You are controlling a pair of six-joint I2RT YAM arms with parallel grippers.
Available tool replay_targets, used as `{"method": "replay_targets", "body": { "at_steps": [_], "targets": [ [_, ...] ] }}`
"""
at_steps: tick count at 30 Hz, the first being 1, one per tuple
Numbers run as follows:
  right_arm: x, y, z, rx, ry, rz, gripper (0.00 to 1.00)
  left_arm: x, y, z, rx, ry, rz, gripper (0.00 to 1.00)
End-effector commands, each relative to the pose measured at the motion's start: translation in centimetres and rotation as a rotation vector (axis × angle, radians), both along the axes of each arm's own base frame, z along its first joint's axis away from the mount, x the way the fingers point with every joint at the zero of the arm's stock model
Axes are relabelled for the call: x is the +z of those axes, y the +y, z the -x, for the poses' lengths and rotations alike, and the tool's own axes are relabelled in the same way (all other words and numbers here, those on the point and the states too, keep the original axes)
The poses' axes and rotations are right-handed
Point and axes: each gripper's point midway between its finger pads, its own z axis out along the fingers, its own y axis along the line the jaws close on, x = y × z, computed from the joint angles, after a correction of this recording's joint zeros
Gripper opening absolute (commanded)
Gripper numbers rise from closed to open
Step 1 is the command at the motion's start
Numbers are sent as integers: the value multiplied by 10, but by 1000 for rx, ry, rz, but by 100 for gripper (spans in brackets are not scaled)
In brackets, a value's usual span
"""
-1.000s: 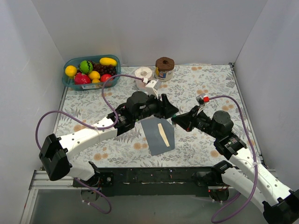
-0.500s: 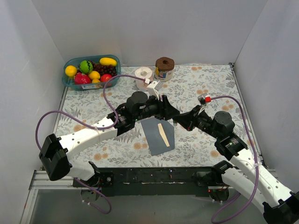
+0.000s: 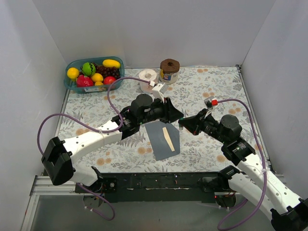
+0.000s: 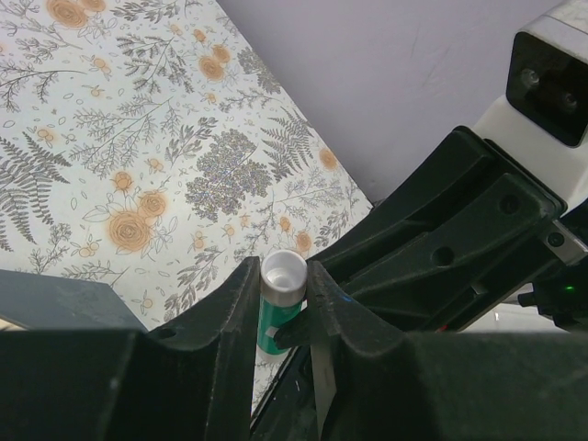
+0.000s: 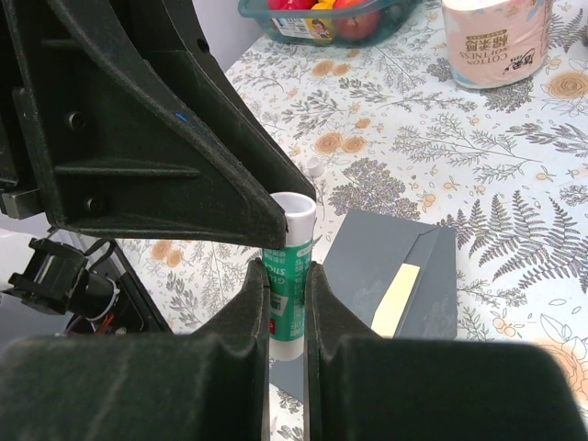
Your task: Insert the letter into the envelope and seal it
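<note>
The dark grey envelope (image 3: 161, 142) lies flat on the floral table between the arms, also seen in the right wrist view (image 5: 367, 257) and as a corner in the left wrist view (image 4: 55, 299). A narrow cream strip of the letter (image 3: 167, 138) (image 5: 397, 299) shows at the flap; the rest is hidden. Above the envelope's far edge my right gripper (image 3: 184, 123) (image 5: 286, 276) is shut on a green glue stick (image 5: 292, 280). My left gripper (image 3: 177, 118) (image 4: 283, 287) faces it, its fingers pressed on both sides of the stick's white end (image 4: 283, 274).
A teal basket of fruit (image 3: 72, 83) stands at the back left. A tissue roll (image 3: 148, 76) (image 5: 496, 37) and a brown-lidded jar (image 3: 169, 70) stand at the back middle. A small white round bit (image 5: 314, 166) lies on the table beyond the envelope. White walls enclose the table.
My left gripper's jaws have closed in onto the white end of the glue stick. The right gripper has kept its hold, and both arms have barely shifted.
</note>
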Motion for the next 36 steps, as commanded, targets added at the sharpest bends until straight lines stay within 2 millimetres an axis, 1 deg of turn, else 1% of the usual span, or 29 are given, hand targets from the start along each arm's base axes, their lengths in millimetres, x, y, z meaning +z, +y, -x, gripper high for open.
{"method": "replay_targets", "body": {
  "at_steps": [1, 3, 4, 6, 7, 8, 9, 10, 12, 13, 14, 15, 16, 18, 20, 21, 22, 23, 24, 25, 27, 28, 29, 30, 31, 32, 35, 36],
  "targets": [
    [33, 2, 4, 26, -87, -53, 1, 7, -6, 13, -74, -16, 38, 0],
    [37, 4, 9, 52, -113, -57, 1, 15, -6, 23, -128, -38, 66, 0],
    [44, 8, 16, 101, -142, -68, 1, 23, -7, 28, -157, -63, 96, 0],
    [48, 12, 25, 160, -179, -72, 1, 27, -7, 47, -252, -77, 129, 0],
    [53, 17, 36, 235, -210, -79, 1, 35, -8, 52, -284, -104, 163, 0],
    [56, 18, 42, 269, -235, -78, 1, 34, -7, 58, -315, -104, 174, 0],
    [58, 20, 47, 299, -252, -79, 1, 35, -7, 72, -394, -108, 188, 0],
    [60, 22, 57, 356, -270, -82, 1, 40, -8, 77, -430, -128, 208, 0],
    [67, 22, 67, 406, -324, -91, 1, 41, -6, 92, -513, -126, 223, 0],
    [68, 23, 77, 459, -342, -92, 1, 46, -5, 97, -548, -149, 246, 0],
    [73, 23, 83, 482, -376, -99, 1, 48, -3, 102, -573, -159, 257, 0],
    [74, 22, 88, 506, -394, -100, 1, 48, -1, 111, -617, -158, 266, 0],
    [75, 22, 92, 528, -407, -101, 1, 55, 1, 113, -633, -185, 287, 0],
    [77, 21, 95, 529, -424, -101, 1, 57, 2, 117, -652, -199, 294, 0],
    [78, 19, 88, 483, -420, -97, 1, 57, 1, 114, -635, -200, 287, 9],
    [74, 18, 84, 461, -397, -86, 1, 56, 1, 110, -619, -197, 279, 21],
    [75, 16, 74, 400, -389, -81, 1, 57, -1, 105, -591, -197, 270, 44],
    [73, 15, 67, 365, -372, -74, 1, 56, -1, 103, -580, -194, 264, 49],
    [68, 13, 56, 303, -333, -57, 1, 56, -2, 99, -563, -192, 259, 53],
    [70, 11, 52, 278, -328, -53, 1, 55, -3, 91, -516, -183, 248, 68],
    [64, 10, 40, 227, -291, -35, 1, 55, -4, 82, -462, -176, 239, 71],
    [62, 10, 37, 215, -268, -27, 1, 56, -4, 76, -423, -163, 226, 73],
    [60, 11, 34, 208, -254, -21, 1, 55, -6, 61, -342, -154, 214, 73],
    [59, 10, 29, 186, -244, -18, 1, 55, -7, 53, -300, -149, 202, 73],
    [57, 10, 27, 176, -230, -15, 1, 45, -6, 44, -252, -113, 160, 73],
    [56, 9, 24, 159, -213, -17, 1, 48, -5, 28, -162, -114, 147, 72],
    [52, 5, 15, 100, -183, -13, 1, 41, 2, 11, -51, -89, 110, 71],
    [51, 4, 12, 83, -179, -13, 1, 44, 8, 4, 7, -96, 115, 70]
  ]
}}
